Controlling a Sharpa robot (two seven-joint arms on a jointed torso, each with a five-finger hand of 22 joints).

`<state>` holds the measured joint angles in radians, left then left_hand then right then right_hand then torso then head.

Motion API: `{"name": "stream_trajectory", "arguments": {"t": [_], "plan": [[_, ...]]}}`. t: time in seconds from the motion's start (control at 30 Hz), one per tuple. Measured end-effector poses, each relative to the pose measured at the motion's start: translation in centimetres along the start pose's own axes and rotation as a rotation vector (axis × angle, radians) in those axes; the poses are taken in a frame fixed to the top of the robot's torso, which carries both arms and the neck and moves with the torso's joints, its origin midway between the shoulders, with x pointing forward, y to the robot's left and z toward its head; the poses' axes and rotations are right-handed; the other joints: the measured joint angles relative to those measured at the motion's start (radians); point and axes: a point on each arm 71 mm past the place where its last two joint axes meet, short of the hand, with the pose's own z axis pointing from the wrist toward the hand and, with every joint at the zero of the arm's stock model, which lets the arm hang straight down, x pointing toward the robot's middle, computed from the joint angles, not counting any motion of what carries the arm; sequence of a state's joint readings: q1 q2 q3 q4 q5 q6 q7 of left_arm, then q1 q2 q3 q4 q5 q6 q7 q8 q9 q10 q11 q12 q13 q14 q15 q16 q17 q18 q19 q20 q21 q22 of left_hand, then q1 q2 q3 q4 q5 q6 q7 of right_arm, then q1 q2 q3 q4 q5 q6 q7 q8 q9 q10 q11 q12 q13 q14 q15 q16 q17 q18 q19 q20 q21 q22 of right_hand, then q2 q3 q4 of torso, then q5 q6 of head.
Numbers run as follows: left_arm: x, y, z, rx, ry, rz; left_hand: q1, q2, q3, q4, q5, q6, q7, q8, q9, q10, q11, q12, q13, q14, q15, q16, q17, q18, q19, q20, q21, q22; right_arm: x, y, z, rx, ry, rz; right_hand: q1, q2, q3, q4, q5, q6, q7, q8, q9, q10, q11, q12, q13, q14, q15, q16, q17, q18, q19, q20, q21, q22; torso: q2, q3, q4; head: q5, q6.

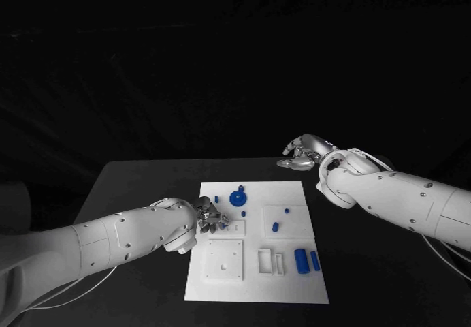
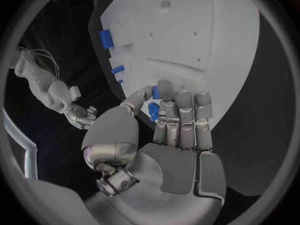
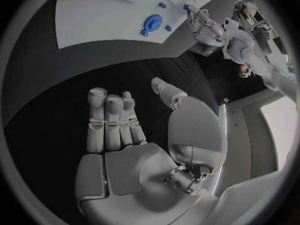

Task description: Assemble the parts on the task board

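On task board (image 1: pixel 257 286) — blue gear (image 1: pixel 237 199) beside left hand (image 1: pixel 212 218).

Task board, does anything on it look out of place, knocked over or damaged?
Nothing stands out. The task board lies flat and square on the table, blue parts sit on it, and no damage shows. The left hand works over its left side; the right hand hangs beyond the far edge, holding nothing.

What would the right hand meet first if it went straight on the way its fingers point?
Probably bare black table: the right hand is empty, and its fingers aim toward the task board, whose far edge comes next. Depth is unclear.
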<state>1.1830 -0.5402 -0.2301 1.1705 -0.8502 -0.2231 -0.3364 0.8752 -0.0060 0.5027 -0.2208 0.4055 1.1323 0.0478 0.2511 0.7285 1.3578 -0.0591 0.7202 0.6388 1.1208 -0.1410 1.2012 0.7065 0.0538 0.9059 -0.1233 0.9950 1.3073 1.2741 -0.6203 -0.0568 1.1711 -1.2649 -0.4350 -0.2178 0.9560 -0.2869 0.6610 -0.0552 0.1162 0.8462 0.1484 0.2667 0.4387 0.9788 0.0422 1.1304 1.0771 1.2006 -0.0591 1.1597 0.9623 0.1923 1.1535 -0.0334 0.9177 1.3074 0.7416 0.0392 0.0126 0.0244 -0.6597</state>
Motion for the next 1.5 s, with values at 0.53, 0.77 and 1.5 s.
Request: {"name": "stream_trajectory", "arguments": {"t": [0.53,0.77,1.5], "plan": [[-1.3,-0.6,0.9,-0.033,0.089,0.042,0.000,0.000,0.001,-0.001,-0.004,0.000,0.000,0.004,0.005,0.000,0.000,0.000,-0.002,0.002,0.002,0.000,-0.002,0.000,0.000,0.000,0.000,0.001,0.1,0.1,0.0,-0.001,0.003,0.000,0.000,0.000,0.000,0.000,0.000,-0.002,0.002,0.000,0.000,0.000,0.000,0.000,-0.001,0.000,0.000,0.000,0.000,0.000,0.004,-0.001,0.000,0.000,0.001,-0.0006,-0.0012,0.001,-0.002],[-1.8,-1.1,1.2,-0.052,0.125,0.068,0.000,0.000,0.001,-0.001,0.006,0.000,0.000,0.004,0.013,0.000,0.000,0.000,-0.002,0.002,0.002,0.000,-0.002,0.000,0.000,0.000,0.000,0.001,0.1,0.1,0.1,-0.001,0.005,0.000,0.000,0.000,0.000,0.000,0.000,-0.002,0.002,0.000,0.000,0.000,0.000,0.000,-0.001,0.000,0.000,0.000,0.000,0.000,0.004,-0.001,0.000,0.001,0.001,-0.0007,-0.0023,0.001,-0.004],[-1.6,-2.8,1.3,-0.048,0.165,0.189,0.000,0.000,-0.001,-0.002,0.013,0.000,0.000,0.008,0.025,0.000,0.000,0.000,-0.002,0.003,0.004,0.004,-0.002,0.000,0.000,0.000,0.000,0.000,0.3,0.2,0.1,-0.002,0.009,0.000,0.000,0.000,0.000,0.000,0.000,-0.002,0.002,0.000,0.000,0.001,0.001,0.004,-0.003,0.000,0.000,0.000,-0.001,0.000,0.004,0.000,0.000,0.000,0.001,-0.0002,-0.0006,-0.002,-0.009]]}}
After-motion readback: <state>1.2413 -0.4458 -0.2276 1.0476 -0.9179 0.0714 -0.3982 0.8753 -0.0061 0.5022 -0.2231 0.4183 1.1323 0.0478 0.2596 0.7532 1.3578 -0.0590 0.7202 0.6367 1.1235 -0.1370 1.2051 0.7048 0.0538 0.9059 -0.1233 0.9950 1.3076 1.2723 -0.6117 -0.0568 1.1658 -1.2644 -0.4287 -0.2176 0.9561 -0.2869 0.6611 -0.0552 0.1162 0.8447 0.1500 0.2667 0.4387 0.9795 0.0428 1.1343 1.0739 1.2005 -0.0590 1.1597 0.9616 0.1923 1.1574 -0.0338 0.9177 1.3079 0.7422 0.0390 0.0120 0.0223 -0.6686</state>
